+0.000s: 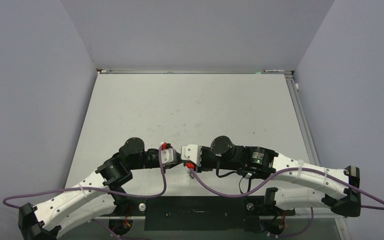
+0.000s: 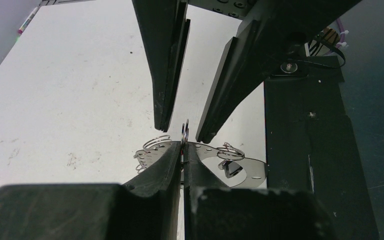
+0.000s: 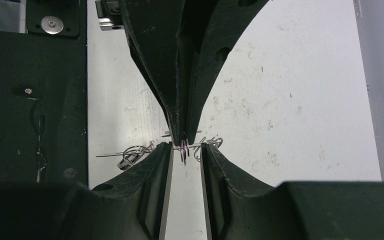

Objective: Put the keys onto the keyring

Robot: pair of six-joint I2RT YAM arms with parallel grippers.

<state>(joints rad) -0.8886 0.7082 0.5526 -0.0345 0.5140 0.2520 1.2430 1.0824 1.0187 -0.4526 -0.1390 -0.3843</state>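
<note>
My left gripper (image 2: 182, 148) is shut on the rim of the keyring (image 2: 253, 168), a flat silvery hoop held level well above the table. A small wire loop (image 2: 184, 132) stands up from the rim right at the grip. My right gripper (image 3: 186, 147) faces it, open, one finger on each side of that loop (image 3: 184, 150) without touching it. Other wire loops (image 2: 230, 150) sit along the rim. A small silvery metal clip hangs under the hoop; in the right wrist view it (image 3: 128, 159) shows at the left. In the top view both wrists meet (image 1: 180, 156) at the near middle.
A black base plate (image 2: 305, 150) lies beside the grippers at the table's near edge. White scuffed tabletop (image 2: 80, 100) stretches away behind. Purple cables (image 1: 162, 185) loop off both wrists. Grey walls enclose the table on three sides.
</note>
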